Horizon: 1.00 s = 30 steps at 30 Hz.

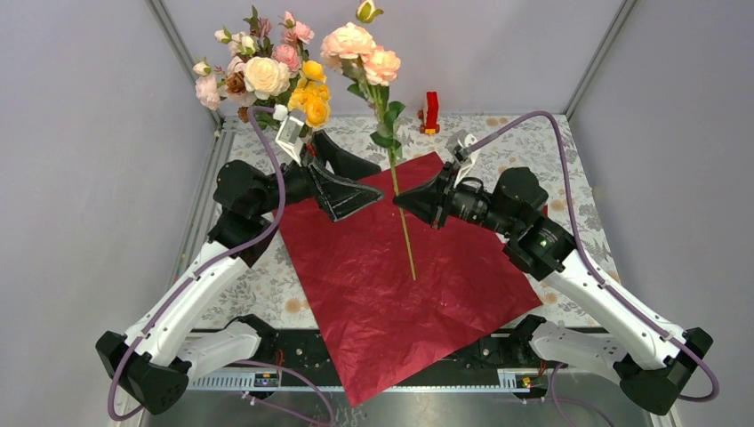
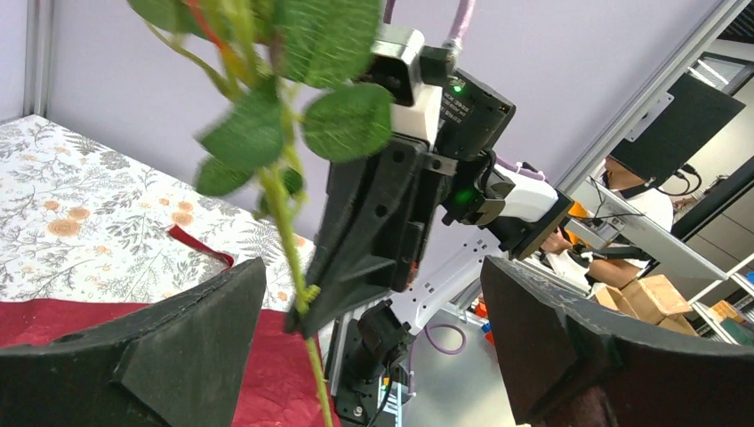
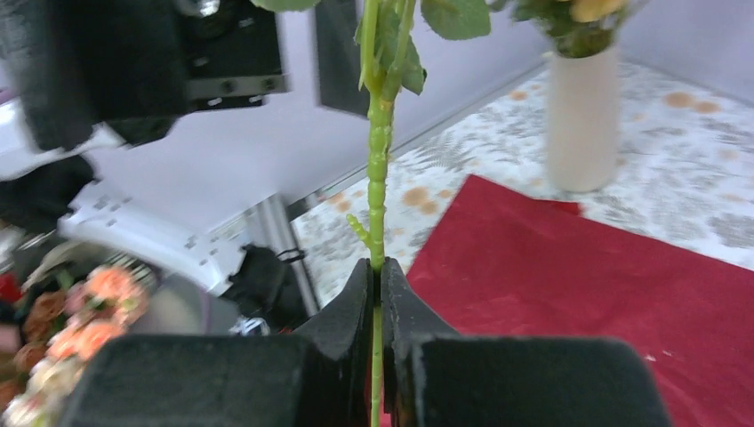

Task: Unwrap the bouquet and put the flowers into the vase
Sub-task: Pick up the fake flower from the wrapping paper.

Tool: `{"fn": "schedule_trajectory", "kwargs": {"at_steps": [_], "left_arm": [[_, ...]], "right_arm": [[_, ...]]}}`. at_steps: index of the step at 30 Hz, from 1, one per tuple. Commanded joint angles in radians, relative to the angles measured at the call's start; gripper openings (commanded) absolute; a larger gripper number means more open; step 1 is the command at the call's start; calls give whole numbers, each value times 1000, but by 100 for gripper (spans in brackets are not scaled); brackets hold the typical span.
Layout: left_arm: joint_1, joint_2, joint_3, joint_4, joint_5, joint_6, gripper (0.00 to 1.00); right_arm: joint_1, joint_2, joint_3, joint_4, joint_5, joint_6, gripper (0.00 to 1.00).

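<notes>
Gripping the stem (image 3: 377,178) at its lower-mid section, the right pincer (image 3: 378,271) has both jaws pressed tight on it, no gap visible. Stem runs approx. upright thru the jaws. Leaves sit above the grip pt., and two peach blooms (image 1: 360,49) plus a bud top it. Lower end of stem hangs free below the jaws, over the wrapping paper (image 1: 391,302).

Left pincer (image 1: 369,182) faces the right one, tips near each other, jaws spread wide, holding nothing. In left wrist view the stem shows betw. the two spread fingers (image 2: 178,356); no contact w/ them seen.

Wrapping paper: dark red, crinkled, laid flat as a diamond on the tabletop (image 1: 551,151), near corner overhanging the front edge betw. the arm bases.

Vase (image 3: 582,116): cream-white, upright on the tabletop just off the paper's edge. In top view its body is hidden behind the left arm. Flowers (image 1: 267,76) in pink, cream, yellow and brown stand in it, heads above the rim.

Red block (image 1: 431,111): far side of tabletop, beyond the paper's far corner.
</notes>
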Motion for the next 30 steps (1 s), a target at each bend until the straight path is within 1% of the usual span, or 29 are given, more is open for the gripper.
{"fn": "schedule_trajectory", "kwargs": {"at_steps": [1,5,7,9,12,17,22,25,30], "left_arm": [[-9,-2,29,46,-72,-25,99],[-10,-18,41,-2,-127,0,98],[-9,-26,40,11,-138,0,89],[-9,-31,42,29,-143,-10,76],[-10,-39,40,30,-155,-13,61],[-9,-67,26,-1,-186,5,51],[-10,-81,19,-15,-201,13,34],[-9,-83,22,-17,-199,13,26],[-9,-83,24,-21,-195,16,4]], "right_arm": [[20,7,49,69,-254,42,0],[32,21,69,43,-320,52,0],[38,32,85,13,-334,45,0],[45,41,92,-8,-343,41,0],[56,47,93,-8,-349,44,0],[59,49,89,-14,-342,42,0],[59,57,92,-35,-336,35,0],[59,60,93,-38,-331,34,0],[61,60,93,-38,-324,32,0]]}}
